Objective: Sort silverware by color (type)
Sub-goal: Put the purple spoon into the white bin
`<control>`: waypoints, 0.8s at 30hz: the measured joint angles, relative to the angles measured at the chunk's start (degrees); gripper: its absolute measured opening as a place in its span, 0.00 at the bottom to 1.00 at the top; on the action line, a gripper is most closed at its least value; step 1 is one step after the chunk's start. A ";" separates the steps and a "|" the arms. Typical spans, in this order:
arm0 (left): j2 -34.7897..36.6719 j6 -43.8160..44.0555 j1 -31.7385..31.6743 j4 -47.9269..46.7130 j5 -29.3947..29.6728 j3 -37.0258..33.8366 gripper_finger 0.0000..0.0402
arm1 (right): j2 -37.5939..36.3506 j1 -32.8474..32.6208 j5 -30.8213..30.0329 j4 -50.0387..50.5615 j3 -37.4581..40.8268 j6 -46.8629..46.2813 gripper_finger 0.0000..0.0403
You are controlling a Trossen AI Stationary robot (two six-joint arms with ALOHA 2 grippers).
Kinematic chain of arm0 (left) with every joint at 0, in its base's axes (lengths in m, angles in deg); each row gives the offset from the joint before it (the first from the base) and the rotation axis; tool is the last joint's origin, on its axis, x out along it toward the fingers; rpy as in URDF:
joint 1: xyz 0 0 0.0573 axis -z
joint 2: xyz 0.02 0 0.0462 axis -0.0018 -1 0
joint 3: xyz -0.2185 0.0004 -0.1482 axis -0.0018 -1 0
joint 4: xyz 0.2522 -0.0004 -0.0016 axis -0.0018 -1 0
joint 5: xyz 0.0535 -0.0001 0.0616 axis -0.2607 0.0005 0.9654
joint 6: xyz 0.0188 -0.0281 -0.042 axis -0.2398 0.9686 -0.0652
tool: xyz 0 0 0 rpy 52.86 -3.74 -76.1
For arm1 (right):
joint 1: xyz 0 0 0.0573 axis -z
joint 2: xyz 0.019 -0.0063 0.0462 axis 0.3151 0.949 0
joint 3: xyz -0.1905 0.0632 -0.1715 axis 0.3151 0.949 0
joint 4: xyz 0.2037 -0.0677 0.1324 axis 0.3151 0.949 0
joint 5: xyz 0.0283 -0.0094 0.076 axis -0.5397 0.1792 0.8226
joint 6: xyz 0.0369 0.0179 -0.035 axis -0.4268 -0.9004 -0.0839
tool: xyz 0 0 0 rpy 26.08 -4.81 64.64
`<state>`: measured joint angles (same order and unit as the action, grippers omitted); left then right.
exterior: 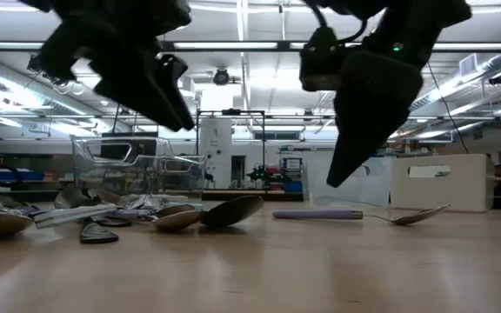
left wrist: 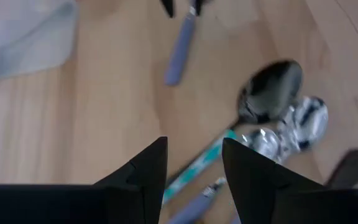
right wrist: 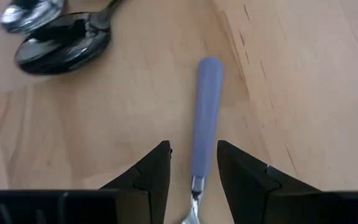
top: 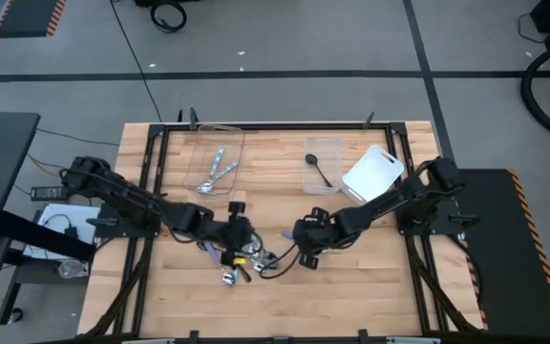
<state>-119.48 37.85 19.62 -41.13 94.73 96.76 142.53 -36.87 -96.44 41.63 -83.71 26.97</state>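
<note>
A pile of silverware [top: 237, 263] lies on the wooden table near its front middle. It holds a dark spoon [left wrist: 269, 93], shiny bowls [left wrist: 291, 127] and a teal-handled spoon [left wrist: 197, 165]. My left gripper [left wrist: 194, 168] hovers open over this pile. One lavender-handled spoon [right wrist: 205, 118] lies flat, apart from the pile toward the right. My right gripper [right wrist: 193, 168] is open above it, one finger on each side of the handle. In the low view its fingertips [exterior: 337, 178] are clear of the spoon [exterior: 320, 214].
At the back left a clear container [top: 216, 158] holds blue-handled spoons. A second clear container [top: 323, 170] at the back right holds one dark spoon. A white bin stands beside it. Bare wood stretches along the table's front.
</note>
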 joint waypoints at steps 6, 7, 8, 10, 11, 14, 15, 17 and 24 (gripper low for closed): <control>0.00 3.08 3.08 8.57 0.08 -4.95 0.40 | 3.86 -0.01 0.45 7.68 -5.25 -0.65 0.40; 0.00 3.55 3.74 10.29 0.08 -5.71 0.40 | 4.46 0.08 0.61 9.14 -5.87 -1.04 0.41; 0.00 3.97 4.42 12.00 0.23 -6.34 0.40 | 4.99 0.21 1.09 10.58 -6.41 -1.57 0.42; 0.00 4.30 5.61 15.53 0.33 -7.49 0.40 | 5.78 0.58 2.29 12.72 -6.89 -2.90 0.44; 0.00 4.54 6.11 17.09 0.48 -8.12 0.40 | 5.90 0.76 3.03 12.91 -6.89 -3.32 0.45; 0.00 4.95 7.11 20.85 0.98 -9.43 0.40 | 6.24 1.14 5.23 12.46 -7.02 -3.92 0.47; 0.02 5.10 7.36 21.08 1.15 -9.50 0.40 | 6.37 1.22 5.87 12.49 -7.02 -3.90 0.47; 0.03 5.32 7.73 21.03 1.26 -9.52 0.40 | 6.85 1.49 6.95 12.31 -7.02 -3.90 0.46; 0.04 6.84 7.84 20.90 1.23 -9.53 0.40 | 9.05 2.63 10.49 11.44 -7.25 -3.17 0.37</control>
<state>-119.44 44.69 27.45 -20.23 95.96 87.24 151.58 -34.24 -85.95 53.07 -90.96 23.80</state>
